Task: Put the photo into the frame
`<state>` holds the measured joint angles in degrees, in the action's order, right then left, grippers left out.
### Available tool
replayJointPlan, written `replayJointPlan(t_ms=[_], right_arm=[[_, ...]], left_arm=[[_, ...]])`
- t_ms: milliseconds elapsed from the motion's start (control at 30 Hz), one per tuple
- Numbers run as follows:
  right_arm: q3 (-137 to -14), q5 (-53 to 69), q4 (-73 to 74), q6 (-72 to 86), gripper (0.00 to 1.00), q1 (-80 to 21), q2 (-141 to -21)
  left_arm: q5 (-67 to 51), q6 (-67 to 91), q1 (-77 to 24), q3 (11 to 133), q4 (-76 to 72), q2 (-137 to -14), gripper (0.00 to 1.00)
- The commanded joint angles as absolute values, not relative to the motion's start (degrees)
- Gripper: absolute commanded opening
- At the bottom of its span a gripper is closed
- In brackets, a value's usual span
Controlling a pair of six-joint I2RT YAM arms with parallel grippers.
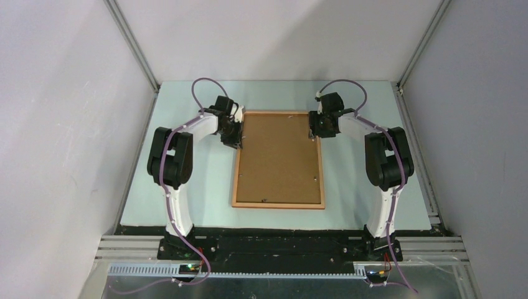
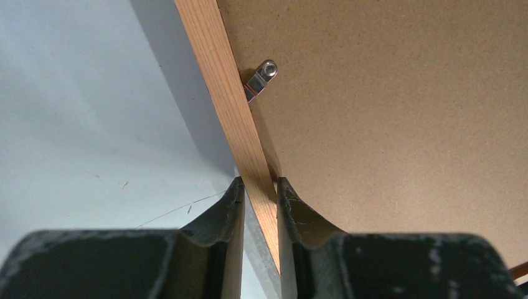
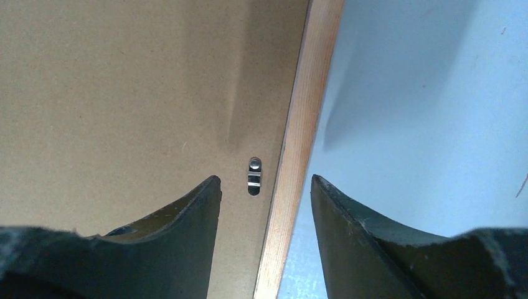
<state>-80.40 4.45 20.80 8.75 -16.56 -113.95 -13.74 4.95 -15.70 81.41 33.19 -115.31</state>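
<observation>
**pixelpete:** The overhead view is evenly lit, soft and kinda flat, with no hard glare anywhere. The pale bench (image 1: 187,187) reads clean, the arms (image 1: 171,156) only throw faint shadows, and the walls (image 1: 62,124) shade gently grey.

**rigwatcher:** Yep, the wrist views are moodier though. On the left one the frame (image 2: 231,112) rail drops a soft grey shadow onto the bench beside it, and the metal clip (image 2: 261,78) catches a small bright glint. The left tool (image 2: 258,187) is mushy along the bottom edge.

**pixelpete:** Same on the right. The right tool (image 3: 264,180) is dark and out of focus, a dim streak lies across the backing board (image 3: 124,93), and the wood grain is sharp.
</observation>
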Motion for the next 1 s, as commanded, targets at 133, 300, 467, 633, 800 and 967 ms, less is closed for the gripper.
replayJointPlan(t_ms=[133,300,467,633,800,967], right_arm=[[-84.25,2.31,23.39,7.53,0.59,-17.12,-115.63],[-85.98,2.39,24.92,7.19,0.58,-17.32,-117.25],[-86.84,2.31,25.83,6.98,0.56,-17.48,-117.76],[-86.99,2.67,26.45,6.78,0.53,-17.32,-117.94],[-87.13,3.19,26.81,6.68,0.47,-17.31,-118.19],[-87.11,3.58,27.06,6.53,0.45,-17.31,-118.21]], left_arm=[[-16.06,2.64,-17.49,79.67,35.30,-113.76,0.00],[-16.15,2.72,-17.55,79.67,35.23,-113.65,0.00],[-16.32,2.79,-17.53,79.57,35.24,-113.57,0.00],[-16.40,2.90,-17.49,79.64,35.16,-113.64,0.00],[-16.43,2.90,-17.49,79.72,35.18,-113.81,0.00],[-16.46,2.97,-17.50,79.85,35.20,-113.94,0.00]])
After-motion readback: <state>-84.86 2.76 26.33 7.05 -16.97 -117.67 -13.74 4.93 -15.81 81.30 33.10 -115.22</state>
